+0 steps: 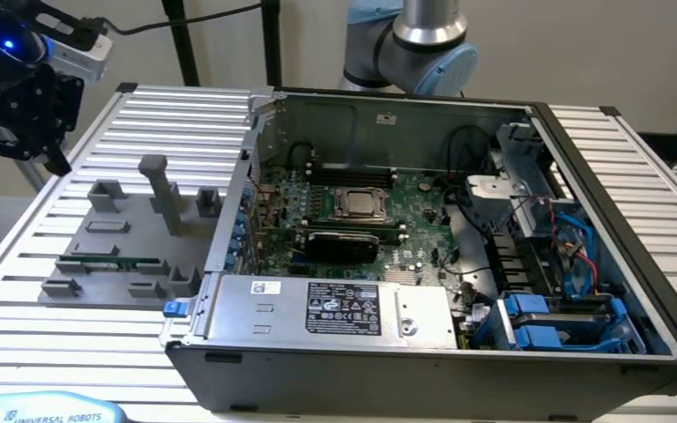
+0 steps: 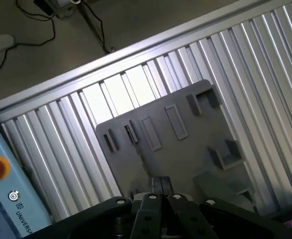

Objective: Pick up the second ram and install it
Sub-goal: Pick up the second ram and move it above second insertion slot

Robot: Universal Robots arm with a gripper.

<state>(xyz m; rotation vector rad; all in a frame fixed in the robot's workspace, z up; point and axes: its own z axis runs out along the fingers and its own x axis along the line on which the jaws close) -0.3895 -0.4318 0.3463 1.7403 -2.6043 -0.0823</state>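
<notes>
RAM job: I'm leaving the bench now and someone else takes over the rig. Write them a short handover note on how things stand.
Tool: shut, holding nothing, raised over the slatted table near the gray fixture tray, outside the computer case.
Second ram: lying in a holder on the tray, to the exterior view's left of the case, clear of the tool.
Memory slots: on the motherboard, beyond the processor socket. I cannot tell whether any slot is filled.
Done: nothing picked yet.
Left: the pick-up and the install.
</notes>
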